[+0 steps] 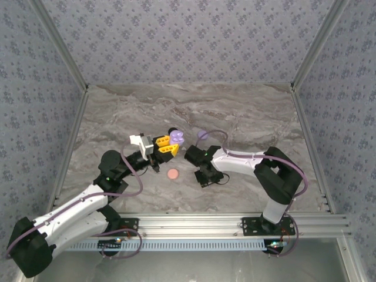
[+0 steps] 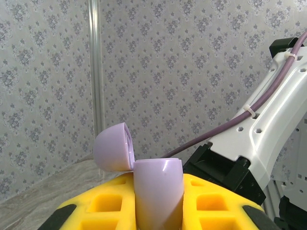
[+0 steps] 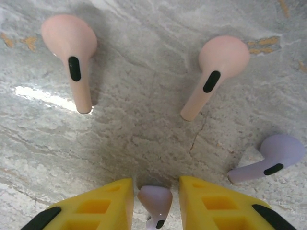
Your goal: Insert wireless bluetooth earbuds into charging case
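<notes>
Two grippers work mid-table.

Top view: left gripper (image 1: 166, 145) holds the lilac charging case (image 1: 177, 138). The right arm (image 1: 235, 161) bends down just right of it. Pink disc (image 1: 172, 174) lies near, lilac disc (image 1: 202, 134) far, both apart from the case.

Left wrist view: yellow fingers (image 2: 211, 201) are clamped on the case. Its body is upright and its lid (image 2: 112, 146) is hinged open leftward. The right arm's white link is close on the right, so there is a collision risk.

Right wrist view: right gripper (image 3: 156, 191) straddles a lilac earbud (image 3: 154, 199); it is not pinched yet. Also on the marble table (image 3: 144, 134):
- left pink earbud (image 3: 71, 43)
- right pink earbud (image 3: 221, 55)
- second lilac earbud (image 3: 271, 160)

Advice: steady the case and lower the bud stem-first into the open well.
</notes>
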### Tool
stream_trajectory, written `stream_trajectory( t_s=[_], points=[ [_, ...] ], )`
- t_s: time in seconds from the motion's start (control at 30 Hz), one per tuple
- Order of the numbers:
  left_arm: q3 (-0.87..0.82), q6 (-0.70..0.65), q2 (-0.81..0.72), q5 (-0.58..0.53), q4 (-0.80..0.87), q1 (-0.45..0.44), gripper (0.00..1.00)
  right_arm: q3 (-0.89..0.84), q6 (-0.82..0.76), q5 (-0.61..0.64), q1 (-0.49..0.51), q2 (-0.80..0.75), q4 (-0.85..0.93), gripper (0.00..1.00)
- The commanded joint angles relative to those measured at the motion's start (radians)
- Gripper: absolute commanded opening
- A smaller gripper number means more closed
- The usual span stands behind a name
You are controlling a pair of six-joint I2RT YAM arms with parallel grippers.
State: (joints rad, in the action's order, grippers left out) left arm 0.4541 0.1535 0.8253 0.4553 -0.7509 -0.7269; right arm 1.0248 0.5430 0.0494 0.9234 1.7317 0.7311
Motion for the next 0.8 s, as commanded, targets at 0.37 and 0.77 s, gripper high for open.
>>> stream_trajectory(
  t_s=[0.37, 0.77],
  points=[
    [0.024, -0.018, 0.001, -0.003, 0.002, -0.006, 0.00, -0.018, -0.012, 0.035, -0.006, -0.048, -0.021, 0.23],
    [0.041, 0.012, 0.097, 0.009, -0.047, -0.008, 0.00, -0.045, -0.151, 0.090, -0.094, -0.555, -0.081, 0.22]
  ],
)
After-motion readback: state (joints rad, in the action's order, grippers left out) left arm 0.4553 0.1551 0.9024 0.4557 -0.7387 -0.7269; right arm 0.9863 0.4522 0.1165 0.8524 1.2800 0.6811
